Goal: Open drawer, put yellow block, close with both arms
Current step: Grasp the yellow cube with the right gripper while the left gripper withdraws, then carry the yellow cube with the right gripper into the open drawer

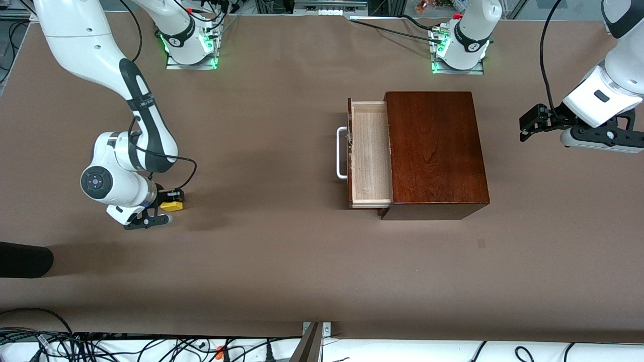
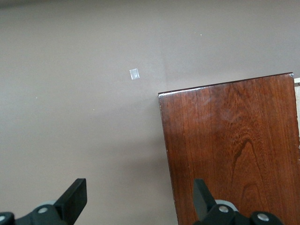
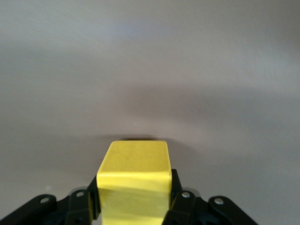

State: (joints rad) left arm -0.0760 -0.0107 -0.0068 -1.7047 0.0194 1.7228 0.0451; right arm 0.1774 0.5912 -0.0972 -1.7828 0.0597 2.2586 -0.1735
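Note:
The yellow block [image 1: 173, 206] is held just over the brown table toward the right arm's end. My right gripper [image 1: 170, 200] is low at the table and shut on it. In the right wrist view the yellow block [image 3: 133, 173] fills the gap between both black fingers [image 3: 84, 206]. The drawer [image 1: 370, 153] stands pulled out of the dark reddish-brown box [image 1: 435, 151], its pale inside bare and its white handle [image 1: 342, 153] facing the right arm's end. My left gripper [image 1: 524, 125] hangs open, holding nothing, over the table beside the box at the left arm's end. The left wrist view shows the left gripper [image 2: 139, 201] over the box [image 2: 234, 150] edge.
A small pale mark [image 1: 482, 243] lies on the table nearer the front camera than the box. A black object [image 1: 25, 259] juts in at the right arm's end. Cables [image 1: 151, 347] run along the table edge nearest the camera. Both arm bases [image 1: 191, 45] stand at the back.

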